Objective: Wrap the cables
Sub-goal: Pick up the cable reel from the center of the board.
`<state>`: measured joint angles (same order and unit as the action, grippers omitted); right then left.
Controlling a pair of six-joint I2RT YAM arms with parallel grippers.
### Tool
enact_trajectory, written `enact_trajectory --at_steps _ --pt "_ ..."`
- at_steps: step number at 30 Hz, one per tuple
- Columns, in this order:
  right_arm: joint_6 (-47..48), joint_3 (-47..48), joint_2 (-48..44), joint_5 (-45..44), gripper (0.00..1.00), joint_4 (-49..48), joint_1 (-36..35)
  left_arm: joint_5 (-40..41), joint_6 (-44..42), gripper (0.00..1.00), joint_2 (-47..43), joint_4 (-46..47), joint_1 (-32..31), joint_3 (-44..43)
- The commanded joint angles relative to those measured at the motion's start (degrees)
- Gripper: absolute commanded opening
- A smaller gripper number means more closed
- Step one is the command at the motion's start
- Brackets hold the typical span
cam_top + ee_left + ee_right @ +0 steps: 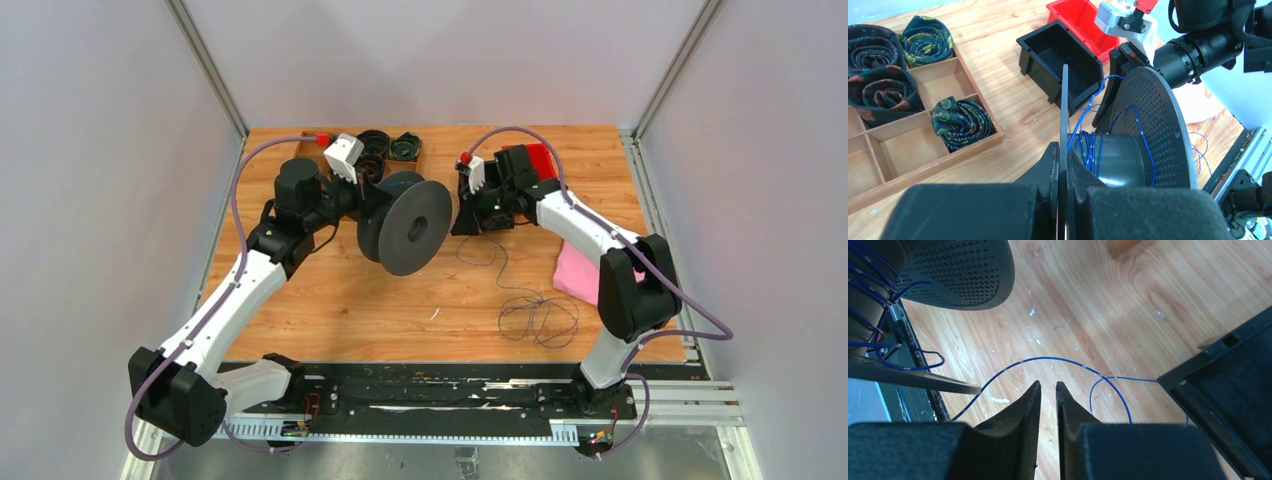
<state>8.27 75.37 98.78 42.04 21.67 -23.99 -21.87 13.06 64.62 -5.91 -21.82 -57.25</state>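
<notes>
A big grey spool [405, 222] is held up over the table by my left gripper. My left gripper [1064, 150] is shut on the edge of its near flange [1065, 115]; it shows in the top view [362, 198] at the spool's left. Thin blue cable [1090, 147] is wound a few turns round the hub [1123, 157] and runs over the perforated far flange [1160, 125]. The rest of the cable lies in loose loops on the table [535, 315]. My right gripper [1048, 385] hangs just right of the spool [466, 215], jaws a narrow gap apart and empty. The cable [1068, 361] curves on the wood just past its tips.
A wooden compartment tray [943, 67] with rolled ties lies at the back left. A black bin [1058, 55] and a red bin [1078, 20] stand behind the spool; the black bin also shows beside my right gripper [1233, 405]. A pink cloth [578, 270] lies at the right.
</notes>
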Motion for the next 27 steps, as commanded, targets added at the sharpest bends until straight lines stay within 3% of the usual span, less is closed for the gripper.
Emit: enact_trajectory --at_steps 1,3,6,9,15,24,27 --pt "-3.68 -4.39 -3.73 1.46 0.23 -11.10 0.92 -0.76 3.33 0.00 -0.44 3.00 1.22 -3.30" --pt "-3.71 -6.70 -5.77 0.64 0.32 -14.17 1.92 -0.80 3.83 0.00 -0.43 2.39 1.86 -3.78" --pt "-1.26 -8.43 -8.35 1.80 0.36 -15.49 4.19 -0.97 4.16 0.00 -0.74 1.93 2.61 -4.06" --pt "3.48 -9.12 -10.93 3.87 0.41 -14.19 6.30 -1.65 4.55 0.00 -1.11 1.74 2.92 -4.16" --pt "10.93 -6.61 -11.25 -0.81 0.53 -8.60 6.67 -2.97 4.60 0.00 -2.09 0.64 3.02 -5.46" --pt "13.01 -4.51 -6.04 -3.00 0.58 -1.82 6.47 -2.30 5.19 0.00 -2.78 1.15 3.55 -6.20" --pt "12.70 -5.01 -4.65 -3.46 0.54 -2.15 6.00 -2.47 5.74 0.00 -2.81 1.48 3.72 -6.20"
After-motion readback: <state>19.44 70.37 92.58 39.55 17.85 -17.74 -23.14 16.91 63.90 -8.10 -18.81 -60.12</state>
